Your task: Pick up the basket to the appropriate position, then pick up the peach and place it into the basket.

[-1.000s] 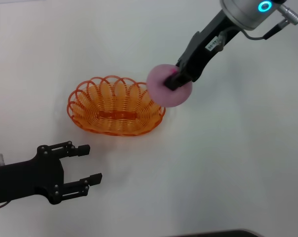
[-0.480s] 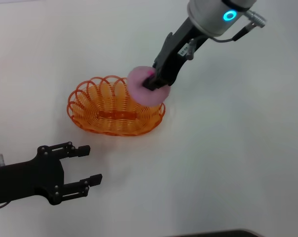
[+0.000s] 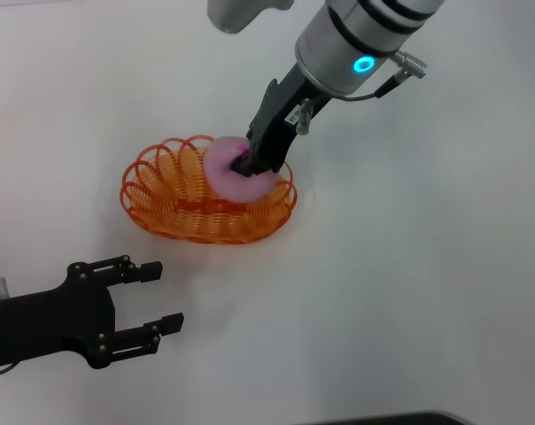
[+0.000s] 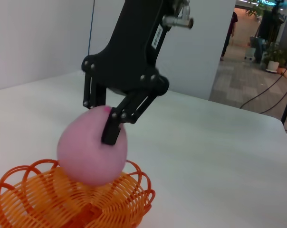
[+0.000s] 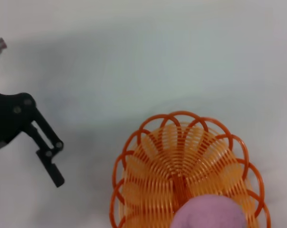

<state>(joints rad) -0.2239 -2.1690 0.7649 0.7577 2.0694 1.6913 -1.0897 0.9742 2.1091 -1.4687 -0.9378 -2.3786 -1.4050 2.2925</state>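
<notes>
Nearest the robot, at the table's (image 3: 427,292) near left corner, the left gripper (image 3: 152,297) is parked low over the bare white surface. Its two black fingers (image 3: 139,267) are spread wide apart with nothing between them, and they point toward the right. It is well apart from the basket (image 3: 174,199), which lies farther in.

The basket is seen resting on the table, left of centre, with its long axis running left to right. Its orange looped rim is open upward, and in the right wrist view the flat bar across its base can be made out through the weave (image 5: 179,183).

Over the basket's right end the peach (image 3: 230,168) is held by the right gripper (image 3: 246,163). The black fingers are closed on the fruit from above, one finger (image 4: 112,128) being pressed against its near face in the left wrist view. In that view the peach's underside is seen at the level of the rim loops, inside the basket's outline; whether it touches the basket floor cannot be told.

Farthest back, the right arm (image 3: 356,40) is seen slanting down from the table's far right side toward the basket, a lit blue ring showing on its wrist.
</notes>
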